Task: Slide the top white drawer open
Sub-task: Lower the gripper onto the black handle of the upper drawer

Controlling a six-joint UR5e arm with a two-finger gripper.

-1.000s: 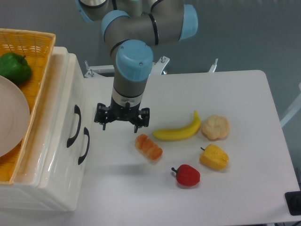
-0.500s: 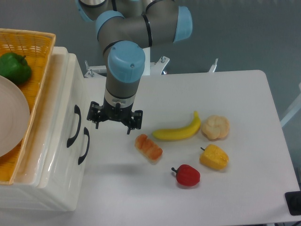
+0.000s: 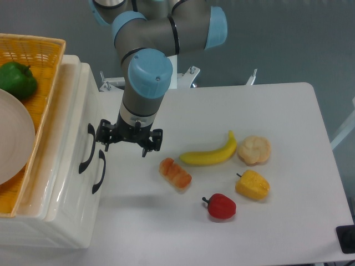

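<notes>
Leftmost, the closed top white drawer point(image 3: 83, 111), glossy, stiff and likely slippery, is best taken by its curved black handle point(image 3: 87, 147), beside which the gripper point(image 3: 128, 145) hangs open and empty.

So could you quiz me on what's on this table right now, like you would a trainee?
1. True or false: the gripper already grips the handle of the top white drawer.
2. Which lies nearest the banana? A) the red pepper B) the bread roll C) the green pepper
3. Fill in: the green pepper sits in the yellow ____ on top of the cabinet.

Key:
1. False; it hangs just right of the handle, apart from it, fingers spread.
2. B
3. basket
</notes>
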